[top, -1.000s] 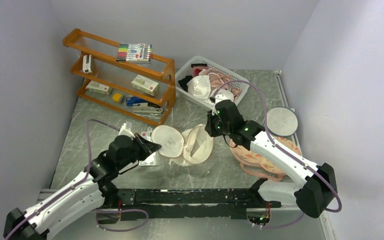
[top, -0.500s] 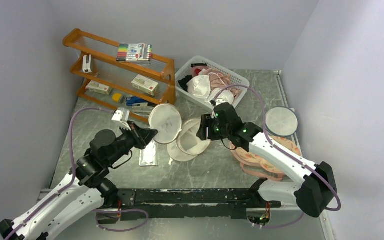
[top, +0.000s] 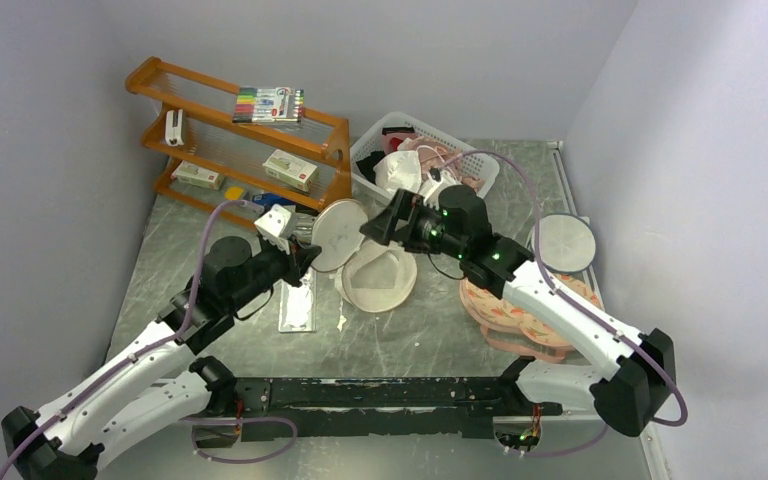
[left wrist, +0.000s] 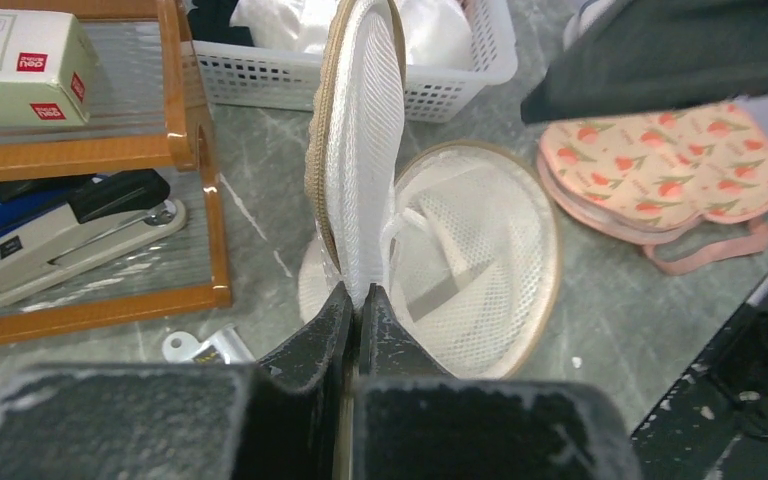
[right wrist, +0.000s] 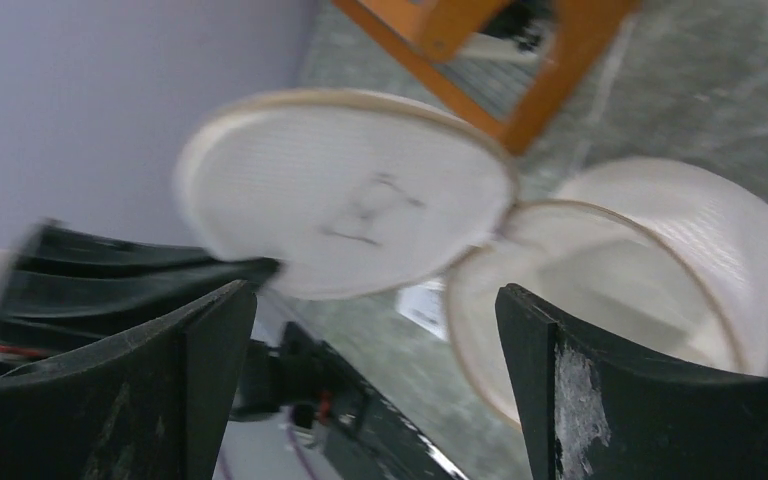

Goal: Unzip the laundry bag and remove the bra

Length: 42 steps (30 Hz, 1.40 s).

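Observation:
The laundry bag is unzipped into two round cream mesh halves joined at a hinge. My left gripper (top: pixel 307 259) (left wrist: pixel 353 296) is shut on the rim of the raised half (top: pixel 338 233) (left wrist: pixel 362 150), which stands on edge above the table. That half's face carries a small black emblem (right wrist: pixel 368 212). The other half (top: pixel 381 283) (left wrist: pixel 482 262) lies open on the table, showing white mesh and a grey patch. I cannot make out the bra inside. My right gripper (top: pixel 380 226) (right wrist: pixel 372 296) hangs open just behind the bag, holding nothing.
Peach fruit-patterned pads with pink straps (top: pixel 520 308) (left wrist: pixel 662 165) lie right of the bag, under my right arm. A grey disc (top: pixel 564 243) sits further right. An orange rack (top: pixel 250 150) and a white basket (top: pixel 482 166) stand behind. A white packet (top: pixel 295 306) lies beside my left gripper.
My left gripper has lifted one bag half off the table and carried it back. My right gripper has opened, let go of the other half, and risen toward the back left.

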### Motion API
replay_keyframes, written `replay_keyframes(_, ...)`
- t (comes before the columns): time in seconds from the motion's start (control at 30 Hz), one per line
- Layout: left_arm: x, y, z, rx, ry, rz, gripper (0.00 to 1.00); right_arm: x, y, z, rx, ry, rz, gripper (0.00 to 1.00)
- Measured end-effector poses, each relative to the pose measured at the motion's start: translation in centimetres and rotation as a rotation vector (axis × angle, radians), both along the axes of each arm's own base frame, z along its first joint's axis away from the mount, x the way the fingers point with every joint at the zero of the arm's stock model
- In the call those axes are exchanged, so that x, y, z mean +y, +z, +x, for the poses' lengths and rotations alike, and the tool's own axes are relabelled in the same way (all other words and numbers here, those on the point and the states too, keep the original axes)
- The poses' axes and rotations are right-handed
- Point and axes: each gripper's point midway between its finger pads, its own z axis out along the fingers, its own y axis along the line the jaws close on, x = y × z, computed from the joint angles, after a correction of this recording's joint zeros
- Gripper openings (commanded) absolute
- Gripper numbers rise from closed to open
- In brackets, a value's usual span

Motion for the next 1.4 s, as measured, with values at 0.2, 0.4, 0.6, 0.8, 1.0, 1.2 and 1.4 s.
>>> replay_keyframes(0.2, 0.2, -0.8, 0.9, -0.034, 0.004, 0.082, 0.07, 4.5, 5.1, 1.1, 0.014, 0.001, 0.183, 0.91)
replay_keyframes(0.4, 0.4, -0.4, 1.4, -0.082, 0.013, 0.112, 0.07, 9.5, 4.5, 1.5, 0.167, -0.073, 0.222, 0.89)
replay_keyframes(0.6, 0.5, -0.4, 1.6, -0.107, 0.012, 0.131, 0.07, 11.6, 2.1, 1.4, 0.267, -0.158, 0.202, 0.80)
replay_keyframes(0.8, 0.6, -1.1, 1.7, -0.110, 0.010, 0.157, 0.07, 11.7, 0.7, 3.1, 0.288, -0.273, 0.146, 0.56)
replay_keyframes(1.0, 0.6, -1.7, 1.8, -0.096, 0.012, 0.175, 0.11, 11.8, 0.1, 3.2, 0.286, -0.309, 0.128, 0.31)
replay_keyframes(1.2, 0.5, -3.0, 1.8, -0.045, 0.013, 0.203, 0.24, 11.7, -0.6, 3.2, 0.279, -0.319, 0.115, 0.16)
replay_keyframes(1.4, -0.2, -2.6, 1.2, 0.002, -0.027, 0.196, 0.50, 10.8, -0.8, 3.1, 0.260, -0.329, 0.102, 0.04)
